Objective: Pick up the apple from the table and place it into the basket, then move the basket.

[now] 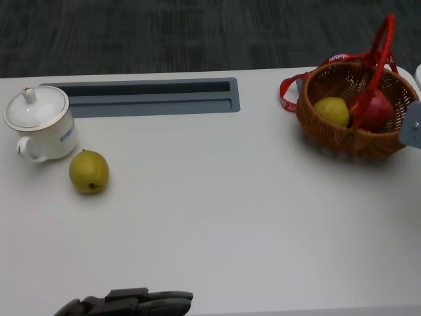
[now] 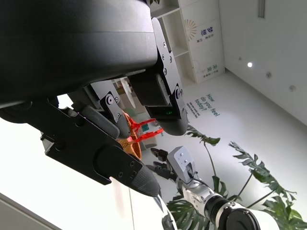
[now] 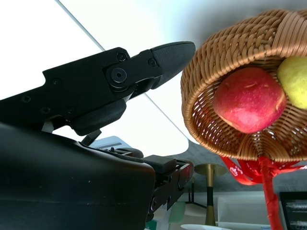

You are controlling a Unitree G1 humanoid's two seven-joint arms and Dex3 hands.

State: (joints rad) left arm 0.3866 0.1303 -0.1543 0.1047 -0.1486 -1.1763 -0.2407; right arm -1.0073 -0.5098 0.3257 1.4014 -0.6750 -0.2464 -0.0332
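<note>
The red apple [image 1: 376, 108] lies inside the wicker basket [image 1: 342, 141] at the table's far right, next to a yellow-green fruit [image 1: 332, 110]. The basket's red handle [image 1: 381, 52] stands upright. In the right wrist view the apple [image 3: 247, 98] shows in the basket [image 3: 206, 62], and my right hand [image 3: 144, 81] is just beside the basket's rim with its fingers spread, holding nothing. Only a grey part of my right arm [image 1: 412, 125] shows at the head view's right edge. My left hand [image 1: 128, 304] is held well above the table's front edge, empty, fingers apart [image 2: 120, 120].
A yellow-green pear [image 1: 89, 171] sits on the table at the left, close to a white lidded mug [image 1: 39, 125]. A grey recessed slot [image 1: 151, 97] runs along the back of the table. Dark carpet lies beyond the far edge.
</note>
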